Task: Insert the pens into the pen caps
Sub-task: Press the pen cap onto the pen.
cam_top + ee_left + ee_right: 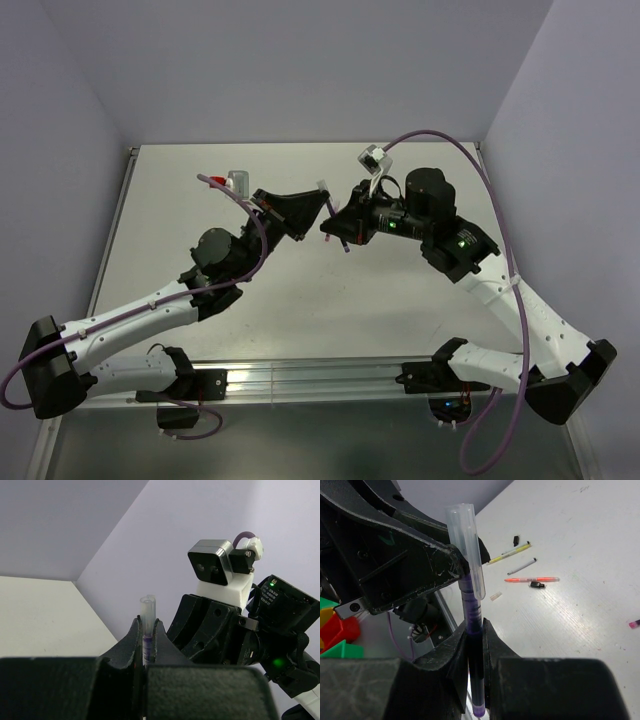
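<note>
Your right gripper (476, 632) has its jaws pinching the dark purple pen (472, 612) around mid-barrel and holds it nearly upright above the table (580, 540). Directly over that pen's top end, your left gripper (147, 626) squeezes a clear cap (465, 545) between its jaws. Purple shows through the cap's lower wall, so the pen's tip sits inside the cap's mouth, while most of the cap stands bare above the pen. The two grippers crowd close around the dark purple pen, the left one at its top and the right one lower on the barrel.

Everything else lies flat on the table, off to the right of the dark purple pen in the right wrist view. Nearest the pen is a loose clear cap (495, 595). Farther out is an orange pen (530, 579) with a black cap (536, 584) touching or just beside it. Beyond those are a white-and-black pen (522, 566), then a yellow pen (512, 553). Beside the yellow pen is a second black cap. Farthest from the dark purple pen is a pink-ended pen.
</note>
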`<state>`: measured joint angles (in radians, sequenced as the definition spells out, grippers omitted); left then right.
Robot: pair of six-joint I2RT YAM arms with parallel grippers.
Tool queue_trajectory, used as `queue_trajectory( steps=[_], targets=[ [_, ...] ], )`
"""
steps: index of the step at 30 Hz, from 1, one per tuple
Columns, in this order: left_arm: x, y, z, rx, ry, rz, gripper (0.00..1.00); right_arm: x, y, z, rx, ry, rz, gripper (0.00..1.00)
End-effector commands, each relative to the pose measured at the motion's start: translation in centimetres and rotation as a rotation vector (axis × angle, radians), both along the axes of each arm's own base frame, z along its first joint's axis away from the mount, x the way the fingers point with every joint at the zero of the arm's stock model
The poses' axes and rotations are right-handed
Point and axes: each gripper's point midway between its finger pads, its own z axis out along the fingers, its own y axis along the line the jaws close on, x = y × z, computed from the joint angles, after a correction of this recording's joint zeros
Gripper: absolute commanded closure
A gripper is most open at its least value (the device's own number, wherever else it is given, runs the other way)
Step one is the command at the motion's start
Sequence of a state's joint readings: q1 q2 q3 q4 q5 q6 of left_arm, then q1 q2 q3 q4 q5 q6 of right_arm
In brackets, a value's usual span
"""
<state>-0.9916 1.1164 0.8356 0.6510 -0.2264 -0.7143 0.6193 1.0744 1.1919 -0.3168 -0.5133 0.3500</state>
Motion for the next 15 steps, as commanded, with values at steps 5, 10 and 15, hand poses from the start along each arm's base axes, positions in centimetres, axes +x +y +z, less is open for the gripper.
queue_trajectory(
  steps=[5, 10, 15],
  targets=[
    [-11.0, -6.3, -13.4, 0.398, 0.169, -0.514, 1.00, 5.8, -3.5, 16.9, 0.351, -0.452, -0.318, 1.00],
    [-11.4, -6.7, -13.6, 0.403, 0.176, -0.519, 1.00, 5.8, -3.6, 17.6, 0.359, -0.462, -0.319, 1.00],
    [-11.9, -6.7, -13.9, 0.407, 0.184, -0.521, 1.00, 6.0, -3.5, 18.1, 0.355, -0.468, -0.319, 1.00]
  ],
)
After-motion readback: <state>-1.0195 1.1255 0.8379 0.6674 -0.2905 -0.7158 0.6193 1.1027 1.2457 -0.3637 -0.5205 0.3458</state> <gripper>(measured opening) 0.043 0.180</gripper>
